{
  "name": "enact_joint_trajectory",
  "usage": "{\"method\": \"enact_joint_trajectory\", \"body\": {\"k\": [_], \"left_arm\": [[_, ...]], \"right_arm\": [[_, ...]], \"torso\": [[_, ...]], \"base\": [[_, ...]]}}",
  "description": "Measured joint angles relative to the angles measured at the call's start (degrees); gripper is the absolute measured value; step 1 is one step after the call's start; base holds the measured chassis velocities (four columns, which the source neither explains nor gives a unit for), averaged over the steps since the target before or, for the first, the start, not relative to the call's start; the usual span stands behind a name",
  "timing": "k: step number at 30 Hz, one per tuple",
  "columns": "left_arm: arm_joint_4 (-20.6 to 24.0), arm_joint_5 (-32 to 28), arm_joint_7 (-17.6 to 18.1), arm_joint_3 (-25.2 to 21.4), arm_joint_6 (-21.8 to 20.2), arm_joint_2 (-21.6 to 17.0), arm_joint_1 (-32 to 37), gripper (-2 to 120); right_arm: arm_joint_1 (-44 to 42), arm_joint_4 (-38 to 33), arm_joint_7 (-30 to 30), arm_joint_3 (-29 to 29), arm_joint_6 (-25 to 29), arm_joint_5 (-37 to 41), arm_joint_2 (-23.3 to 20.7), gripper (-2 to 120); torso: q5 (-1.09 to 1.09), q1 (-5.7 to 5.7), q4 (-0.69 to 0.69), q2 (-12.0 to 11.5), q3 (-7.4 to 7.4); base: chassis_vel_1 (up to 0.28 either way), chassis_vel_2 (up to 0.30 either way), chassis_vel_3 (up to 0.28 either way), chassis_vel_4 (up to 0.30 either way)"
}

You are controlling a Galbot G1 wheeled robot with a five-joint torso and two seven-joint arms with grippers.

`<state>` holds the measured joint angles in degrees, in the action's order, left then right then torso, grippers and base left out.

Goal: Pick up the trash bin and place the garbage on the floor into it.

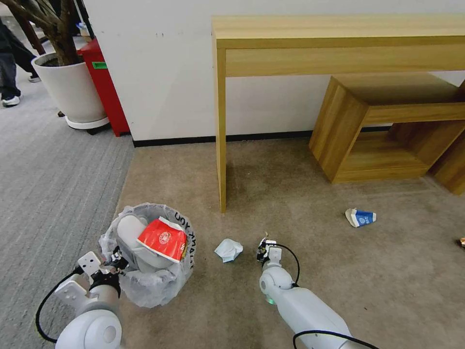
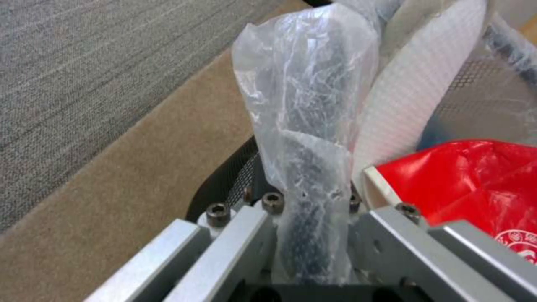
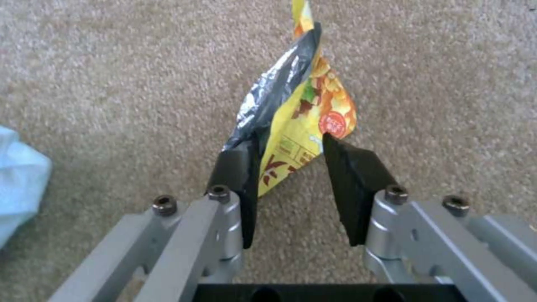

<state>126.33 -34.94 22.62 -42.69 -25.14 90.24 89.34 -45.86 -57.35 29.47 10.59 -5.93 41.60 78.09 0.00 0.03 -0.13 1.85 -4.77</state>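
Head view: right gripper point(image 1: 266, 245) low over floor point(image 1: 300, 203), trash bin point(image 1: 150, 252) well off to its left, tissue point(image 1: 228, 249) between. Left gripper point(image 1: 114, 261) at bin rim.

Left wrist view: left gripper clamped on bag-lined rim.

Right wrist view: right gripper fingers point(image 3: 241, 167) partly apart around snack bag point(image 3: 296, 113); firm hold uncertain.

You see a light wooden table point(image 1: 339, 43) against the white wall point(image 1: 160, 72), with a low wooden shelf unit point(image 1: 382, 126) under it. On your left, a potted tree point(image 1: 68, 77) stands on grey striped carpet point(image 1: 48, 184) beside a red cabinet point(image 1: 104, 87).
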Motion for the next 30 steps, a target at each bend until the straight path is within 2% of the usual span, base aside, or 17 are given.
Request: {"method": "enact_joint_trajectory", "body": {"k": [2, 5, 6, 8, 17, 21, 24, 25, 28, 29, 30], "left_arm": [[-0.07, 0.04, -0.03, 0.09, 0.16, 0.01, -0.06, 1], [-0.34, 0.48, -0.05, 0.43, 0.45, 0.19, -0.26, 1], [-0.34, 0.48, -0.05, 0.43, 0.45, 0.19, -0.26, 1], [-0.56, 0.8, -0.07, 0.59, 0.7, 0.29, -0.31, 1], [-1.13, 1.3, -0.15, 0.59, 1.28, 0.41, -0.42, 1], [-1.92, 1.45, -0.17, 0.22, 1.31, 0.2, -0.72, 1], [-2.48, 1.5, -0.17, 0.03, 1.29, 0.0, -0.91, 1], [-2.48, 1.5, -0.17, 0.03, 1.29, 0.0, -0.91, 1], [-2.41, 1.81, -0.17, 0.68, 0.7, 0.1, -0.94, 1], [-2.41, 1.81, -0.17, 0.68, 0.7, 0.1, -0.94, 1], [-2.23, 1.84, -0.15, 0.89, 0.44, 0.2, -0.94, 1]], "right_arm": [[-0.16, 0.02, -0.1, 0.17, 0.08, -0.37, -0.19, 25], [-0.62, 0.16, -0.74, 0.67, 0.89, -1.34, -0.79, 10], [-0.62, 0.16, -0.74, 0.67, 0.89, -1.34, -0.79, 10], [-0.92, -0.05, -1.19, 0.88, 1.44, -1.52, -1.17, 1], [-1.77, -2.2, -3.44, 0.95, 4.71, -1.07, -2.62, 0], [-3.25, -6.75, -6.39, 0.27, 7.61, 0.71, -4.94, 0], [-5.42, -15.36, -12.17, -0.7, 12.17, 3.47, -9.99, 0], [-5.42, -15.36, -12.17, -0.7, 12.17, 3.47, -9.99, 0], [-5.83, -24.35, -20.65, -1.28, 19.73, 3.71, -16.55, 0], [-5.83, -24.35, -20.65, -1.28, 19.73, 3.71, -16.55, 0], [-5.29, -27.28, -23.26, -1.01, 21.49, 4.45, -18.14, 0]], "torso": [[0.0, 0.0, 0.0, 0.0, 0.0], [0.0, 0.0, 0.0, 0.0, 0.0], [0.0, 0.0, 0.0, 0.0, 0.0], [0.0, 0.0, 0.0, 0.0, 0.0], [0.0, 0.0, 0.0, 0.0, 0.0], [0.01, 0.0, 0.0, 0.0, 0.0], [0.01, 0.0, 0.0, 0.0, 0.0], [0.01, 0.0, 0.0, 0.0, 0.0], [0.0, 0.0, -0.02, 0.0, 0.0], [0.0, 0.0, -0.02, 0.0, 0.0], [0.0, 0.0, -0.03, -0.01, -0.01]], "base": [[0.0, 0.0, 0.0, 0.0], [0.0, 0.0, 0.0, 0.0], [0.0, 0.0, 0.0, 0.0], [0.0, 0.0, 0.0, 0.0], [0.0, 0.0, 0.0, 0.0], [0.0, 0.0, 0.0, 0.0], [0.0, 0.0, 0.0, 0.0], [0.0, 0.0, 0.0, 0.0], [0.0, 0.0, 0.0, 0.0], [0.0, 0.0, 0.0, 0.0], [0.0, 0.0, 0.0, 0.0]]}}
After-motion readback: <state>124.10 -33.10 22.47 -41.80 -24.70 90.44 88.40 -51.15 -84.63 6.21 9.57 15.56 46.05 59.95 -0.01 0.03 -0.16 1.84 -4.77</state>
